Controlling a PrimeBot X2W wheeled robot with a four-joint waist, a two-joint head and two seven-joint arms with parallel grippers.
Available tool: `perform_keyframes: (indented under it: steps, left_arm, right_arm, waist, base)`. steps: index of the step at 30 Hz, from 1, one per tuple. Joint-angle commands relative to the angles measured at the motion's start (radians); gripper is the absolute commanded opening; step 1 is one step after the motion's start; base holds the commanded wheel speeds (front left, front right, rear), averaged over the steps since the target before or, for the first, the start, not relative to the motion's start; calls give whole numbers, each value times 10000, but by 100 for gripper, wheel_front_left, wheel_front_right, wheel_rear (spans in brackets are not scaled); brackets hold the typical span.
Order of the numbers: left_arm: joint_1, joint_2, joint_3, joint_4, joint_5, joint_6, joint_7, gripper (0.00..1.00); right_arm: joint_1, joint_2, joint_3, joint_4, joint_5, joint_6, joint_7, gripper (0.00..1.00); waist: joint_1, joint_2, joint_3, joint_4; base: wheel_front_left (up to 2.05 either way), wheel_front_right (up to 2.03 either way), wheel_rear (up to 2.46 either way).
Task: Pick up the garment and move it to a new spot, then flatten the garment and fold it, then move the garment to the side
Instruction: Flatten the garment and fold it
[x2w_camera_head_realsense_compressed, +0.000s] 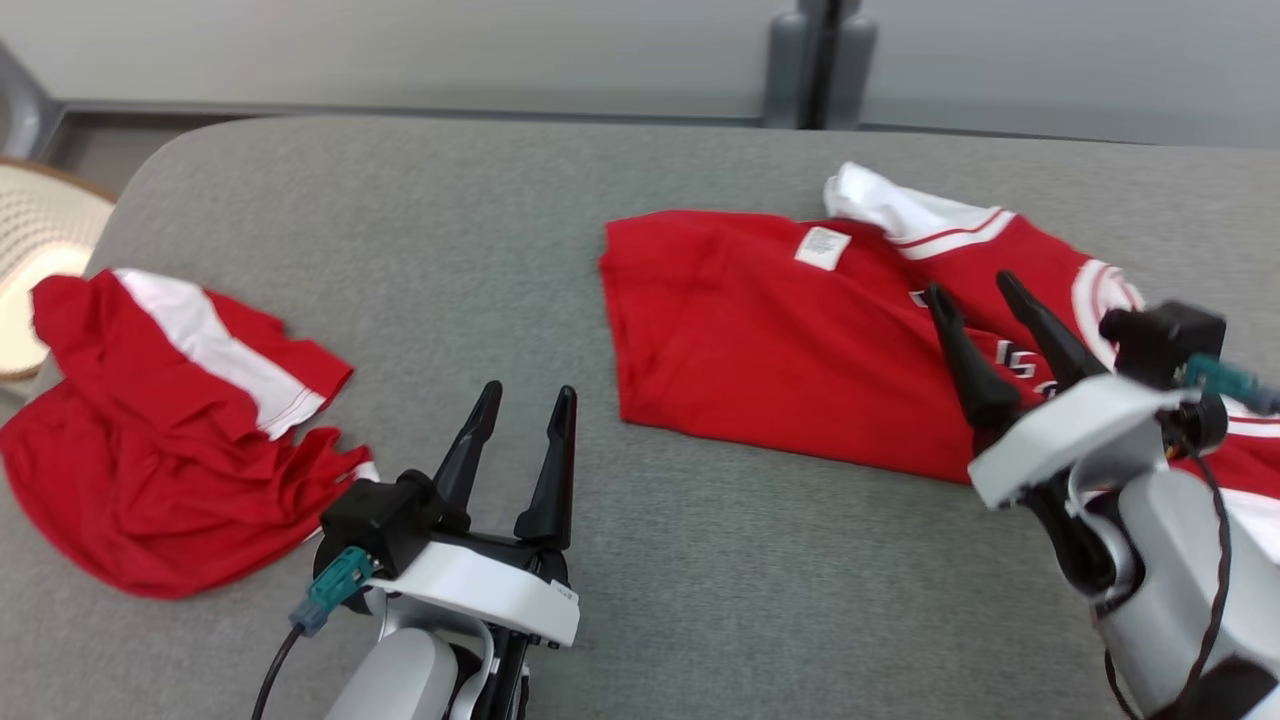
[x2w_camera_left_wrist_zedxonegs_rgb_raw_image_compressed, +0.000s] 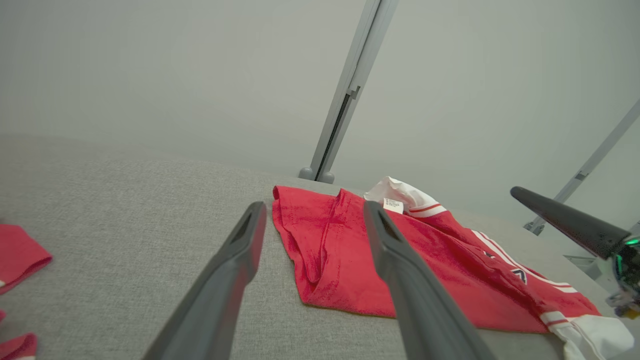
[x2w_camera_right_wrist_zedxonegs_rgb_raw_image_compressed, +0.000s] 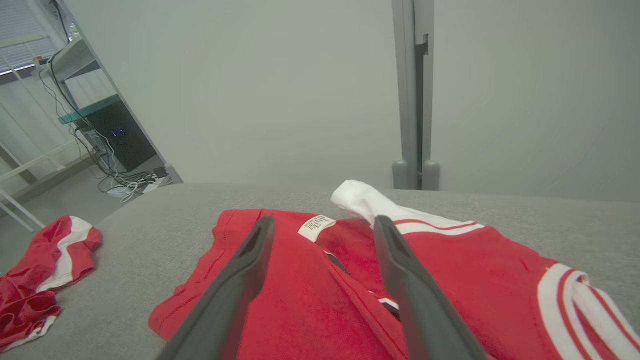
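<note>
While my left claw and right claw stand apart and empty, I judge the red garment on the desk not yet folded: right claw hovers over it, left claw beside it; flattening, folding and the sideways move remain.

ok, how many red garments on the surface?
2. A shirt at the right of the grey surface; a crumpled garment at its left edge. Nothing seems hidden.

- Head view: from high up, looking down on the grey table.
- Both wrist views: low and close over the tabletop, facing the wall.
- All three share the red shirt.
</note>
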Motion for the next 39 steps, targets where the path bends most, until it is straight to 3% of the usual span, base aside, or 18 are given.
perform_keyframes:
  steps: [1, 4, 7, 14, 21, 22, 23, 33, 39]
  left_arm:
    - [-226, 42, -31, -60, -121, 78, -2, 100]
    - [-355, 36, -307, -127, -290, 149, -2, 100]
    - [-493, 39, -497, -289, -632, 246, -2, 100]
    - [-693, 36, -840, -542, -984, 388, -2, 100]
    - [-793, 36, -1015, -622, -1157, 471, -2, 100]
    - [-792, 38, -1031, -620, -1158, 489, -2, 100]
    - [-805, 39, -1046, -615, -1156, 502, -2, 100]
    - [-630, 39, -681, -363, -924, 495, -2, 100]
    - [-491, 39, -282, -201, -708, 356, -2, 100]
  right_arm:
    - [-308, -71, 30, 179, 508, 0, 304, 100]
    - [-935, -114, 93, 517, 2480, 0, 1571, 100]
    - [-1572, -565, -74, 886, 3429, 0, 2302, 100]
    - [-2390, -1197, 116, 1810, 3921, 0, 3131, 100]
    - [-2759, -1376, 534, 2183, 4217, 0, 3358, 100]
    - [-2814, -1369, 600, 2168, 4263, 0, 3334, 62]
    - [-2857, -1389, 660, 2100, 4321, 0, 3242, 0]
    - [-2304, -1458, 2023, 593, 4900, 0, 1973, 0]
    - [-1380, -1418, 3231, -777, 5382, 0, 1863, 0]
  waist:
    - [0, 0, 459, 508]
    - [0, 0, 772, 950]
    - [0, 0, 1080, 1364]
    - [0, 0, 1537, 2028]
    - [0, 0, 1706, 2279]
    - [0, 0, 1721, 2296]
    - [0, 0, 1730, 2310]
    - [0, 0, 1158, 1856]
    - [0, 0, 438, 1359]
  base:
    - [0, 0, 0]
    - [0, 0, 0]
    - [0, 0, 0]
    - [0, 0, 0]
    - [0, 0, 0]
    - [0, 0, 0]
    - [0, 0, 0]
    - [0, 0, 0]
    - [0, 0, 0]
